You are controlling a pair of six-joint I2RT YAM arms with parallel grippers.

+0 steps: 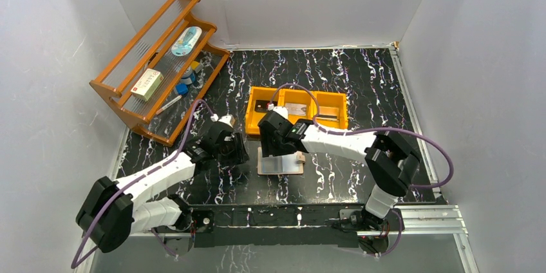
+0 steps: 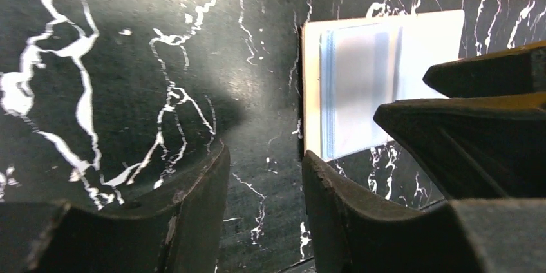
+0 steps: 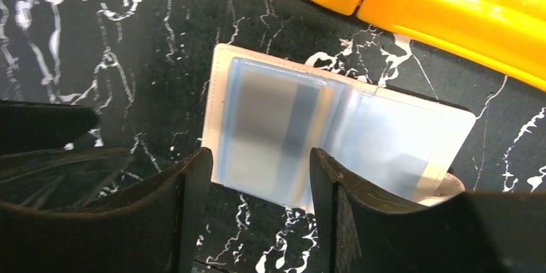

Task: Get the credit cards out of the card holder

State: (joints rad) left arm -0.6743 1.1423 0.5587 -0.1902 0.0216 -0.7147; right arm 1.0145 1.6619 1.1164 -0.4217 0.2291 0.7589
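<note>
Right tool (image 3: 257, 157) spread apart over open card holder (image 3: 386, 138); left tool (image 2: 265, 154) apart, empty, beside it.

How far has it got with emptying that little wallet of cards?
Done: the card holder lies opened flat on the table, sleeves up. In hand: the right jaws hover open just over it, gripping nothing; the left jaws sit open beside it, empty. Left: pulling out any cards still in the sleeves. Whether any cards are already out, I cannot tell.
</note>
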